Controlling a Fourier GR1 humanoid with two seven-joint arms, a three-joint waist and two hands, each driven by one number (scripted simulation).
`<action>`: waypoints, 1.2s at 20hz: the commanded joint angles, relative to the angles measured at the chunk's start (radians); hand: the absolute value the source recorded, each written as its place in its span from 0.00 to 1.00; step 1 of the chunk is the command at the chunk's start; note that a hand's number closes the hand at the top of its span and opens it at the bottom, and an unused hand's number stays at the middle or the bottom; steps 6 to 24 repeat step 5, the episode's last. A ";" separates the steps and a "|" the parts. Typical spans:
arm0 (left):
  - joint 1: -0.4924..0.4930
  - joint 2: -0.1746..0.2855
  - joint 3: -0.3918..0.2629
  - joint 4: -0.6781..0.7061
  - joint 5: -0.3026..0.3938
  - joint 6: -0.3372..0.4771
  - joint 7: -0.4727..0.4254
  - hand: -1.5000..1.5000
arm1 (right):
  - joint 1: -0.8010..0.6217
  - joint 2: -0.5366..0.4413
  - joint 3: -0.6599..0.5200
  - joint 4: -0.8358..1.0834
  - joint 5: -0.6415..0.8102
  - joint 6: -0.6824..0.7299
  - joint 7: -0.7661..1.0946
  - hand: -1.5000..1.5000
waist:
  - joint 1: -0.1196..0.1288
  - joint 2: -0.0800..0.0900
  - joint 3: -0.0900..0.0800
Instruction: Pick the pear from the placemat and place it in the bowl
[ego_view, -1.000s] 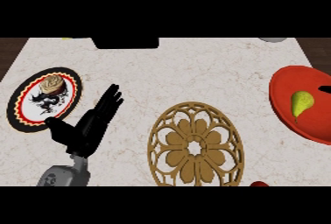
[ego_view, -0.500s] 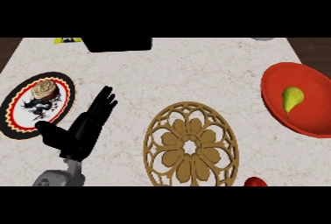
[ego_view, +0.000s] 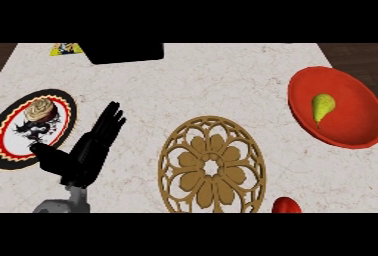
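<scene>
Rising from the lower left edge of the head view on its grey forearm, the left hand (ego_view: 87, 152) is open: its black fingers are straight and close together, pointing up and to the right, the thumb juts out to the left, and it holds nothing. The pear (ego_view: 322, 106), green and small, lies well apart from the hand, far off to its right, inside the red bowl (ego_view: 354, 127), stem end pointing down the view and roughly in the middle of the bowl's floor. Between the hand and the bowl, just right of the fingers, the round brown placemat (ego_view: 196, 159) with its openwork flower pattern lies flat on the pale marbled counter (ego_view: 221, 85) with nothing on it. Just left of the hand sits a dark-rimmed patterned plate (ego_view: 21, 145) carrying what looks like a swirled cupcake (ego_view: 40, 111); the thumb tip overlaps the plate's near edge in this view. Past the fingertips, at the counter's far side, stands a black object (ego_view: 125, 51) with a small yellow item (ego_view: 66, 48) beside it. A red rounded thing (ego_view: 286, 205), partly cut off, shows low to the hand's right, beyond the placemat.
</scene>
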 joint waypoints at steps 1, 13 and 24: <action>0.020 0.004 0.018 0.010 0.001 0.000 -0.023 0.50 | 0.219 0.067 -0.009 -0.055 0.001 0.252 -0.258 1.00 | -0.015 -0.002 0.002; -0.008 0.016 0.033 -0.015 0.016 0.006 0.018 0.50 | 0.359 0.099 0.074 -0.145 0.094 0.238 -0.303 1.00 | -0.020 -0.010 0.006; -0.008 0.016 0.033 -0.015 0.016 0.006 0.018 0.50 | 0.359 0.099 0.074 -0.145 0.094 0.238 -0.303 1.00 | -0.020 -0.010 0.006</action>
